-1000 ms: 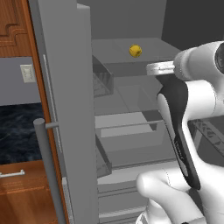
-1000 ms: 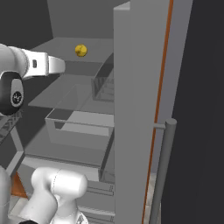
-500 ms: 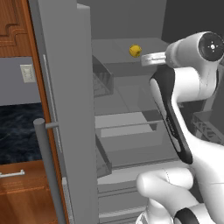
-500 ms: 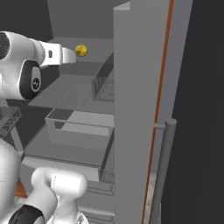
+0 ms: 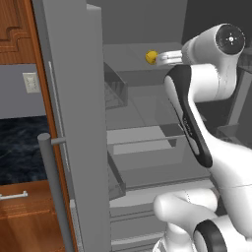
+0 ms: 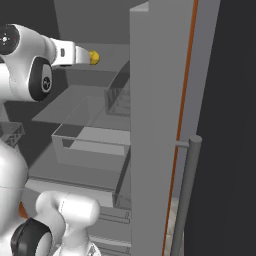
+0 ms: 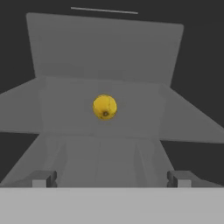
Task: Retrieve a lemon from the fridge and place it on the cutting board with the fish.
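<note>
The arm has been swinging up and in since a second ago: its forearm is now reaching level into the upper part of the fridge (image 5: 78, 123), and the hand has come much closer to the lemon (image 5: 151, 57) than it was. The gripper (image 7: 111, 178) is pointing straight at the fruit with its fingertips (image 7: 43, 178) spread wide, nothing between them and the lemon lying well ahead of them, not yet touched.

The lemon is sitting alone on the grey upper shelf (image 6: 95, 97), toward the back wall, seen just past the tip of the hand in the right base view (image 6: 93, 57) and centred in the hand view (image 7: 105, 106). Below that shelf a clear drawer (image 6: 87, 147) is standing pulled out; I cannot tell whether anything is lying inside it. A small wire-sided bin (image 5: 114, 91) is hanging on the inner face of the open door (image 5: 74, 98), and its contents are too dim to make out.
</note>
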You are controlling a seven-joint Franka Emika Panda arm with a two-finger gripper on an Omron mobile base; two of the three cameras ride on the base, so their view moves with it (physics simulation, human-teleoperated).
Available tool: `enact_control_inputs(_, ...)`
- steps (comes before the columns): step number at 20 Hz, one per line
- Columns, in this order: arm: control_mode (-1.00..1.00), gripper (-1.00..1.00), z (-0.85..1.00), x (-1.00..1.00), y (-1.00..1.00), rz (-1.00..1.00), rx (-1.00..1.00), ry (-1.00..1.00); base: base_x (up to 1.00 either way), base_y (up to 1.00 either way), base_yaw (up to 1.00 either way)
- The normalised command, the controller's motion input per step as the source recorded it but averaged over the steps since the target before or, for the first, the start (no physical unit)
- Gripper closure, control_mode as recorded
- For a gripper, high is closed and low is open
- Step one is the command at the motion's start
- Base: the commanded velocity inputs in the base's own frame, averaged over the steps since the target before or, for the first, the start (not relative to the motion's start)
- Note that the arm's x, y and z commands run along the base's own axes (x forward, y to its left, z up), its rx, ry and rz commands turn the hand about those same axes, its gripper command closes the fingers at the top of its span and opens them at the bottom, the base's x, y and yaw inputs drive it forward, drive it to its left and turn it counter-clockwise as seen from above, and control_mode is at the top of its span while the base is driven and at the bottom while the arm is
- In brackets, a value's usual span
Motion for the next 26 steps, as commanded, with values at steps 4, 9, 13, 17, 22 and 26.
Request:
enact_control_inputs(4, -1.0, -1.0, 0.0, 0.17, 0.0, 0.0, 0.0, 0.0, 0.0, 0.0, 0.0)
enact_control_inputs(9, -1.0, -1.0, -0.02, 0.23, 0.0, 0.0, 0.0, 0.0, 0.0, 0.0, 0.0)
enact_control_inputs(13, -1.0, -1.0, -0.08, 0.23, 0.06, 0.0, 0.0, 0.0, 0.0, 0.0, 0.0)
enact_control_inputs(17, -1.0, -1.0, -0.01, 0.3, 0.03, 0.0, 0.0, 0.0, 0.0, 0.0, 0.0)
enact_control_inputs(22, -1.0, -1.0, 0.0, 0.43, 0.03, 0.0, 0.0, 0.01, 0.0, 0.0, 0.0)
enact_control_inputs(26, -1.0, -1.0, -0.01, 0.43, 0.06, 0.0, 0.0, 0.03, 0.0, 0.0, 0.0)
